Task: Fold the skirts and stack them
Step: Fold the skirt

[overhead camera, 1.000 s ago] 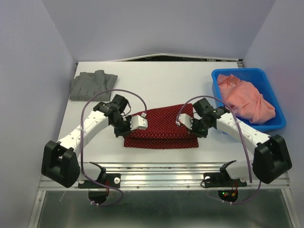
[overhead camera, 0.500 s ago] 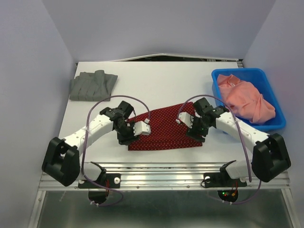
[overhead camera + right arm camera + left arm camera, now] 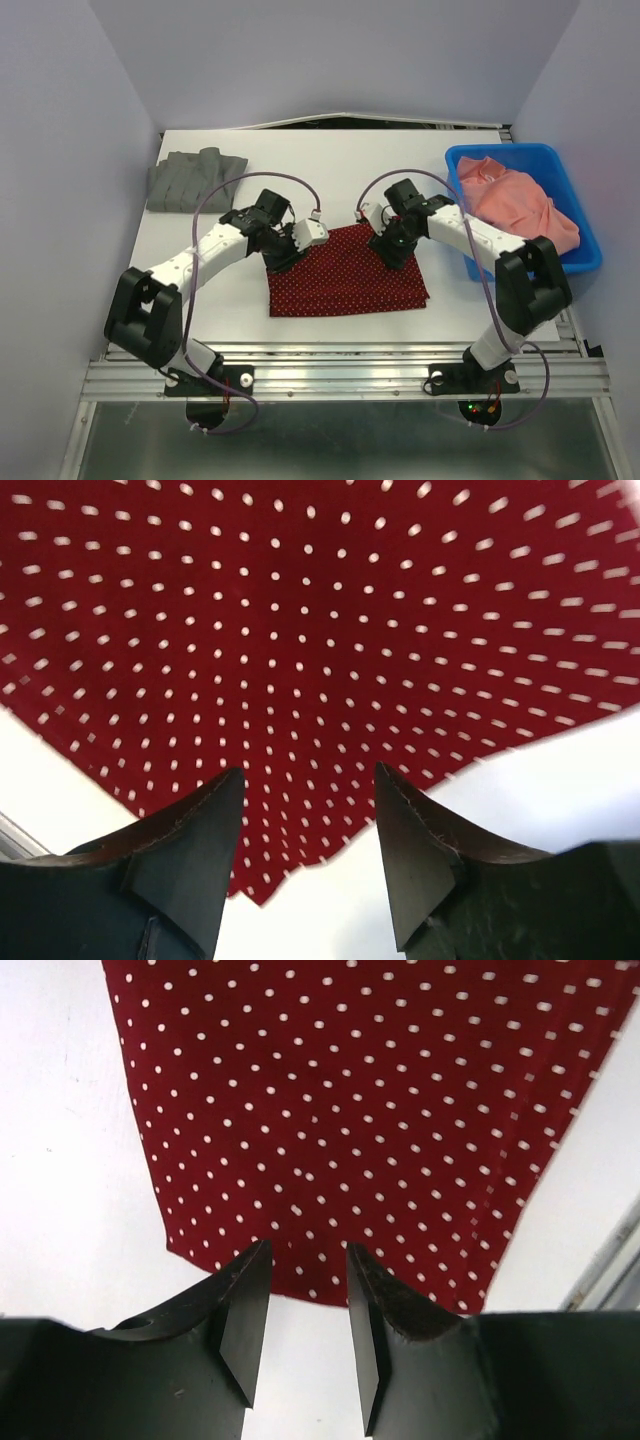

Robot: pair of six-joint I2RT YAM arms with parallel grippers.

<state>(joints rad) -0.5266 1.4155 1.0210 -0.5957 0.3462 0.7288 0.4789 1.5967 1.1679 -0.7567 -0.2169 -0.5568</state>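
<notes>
The white table [image 3: 330, 170] carries the folded dark red polka-dot skirt [image 3: 345, 275], which extends nearward from beneath both sets of fingers. The left gripper [image 3: 308, 1260] and right gripper [image 3: 310, 773] hover over its far corners, fingers apart and empty. The folded grey skirt [image 3: 195, 178] lies well beyond the left fingers.

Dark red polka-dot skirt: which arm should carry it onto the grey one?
Probably left: the folded dark grey cloth skirt lies far left, nearest the left end effector, open at the dark red polka-dot cloth skirt's far-left corner.
</notes>
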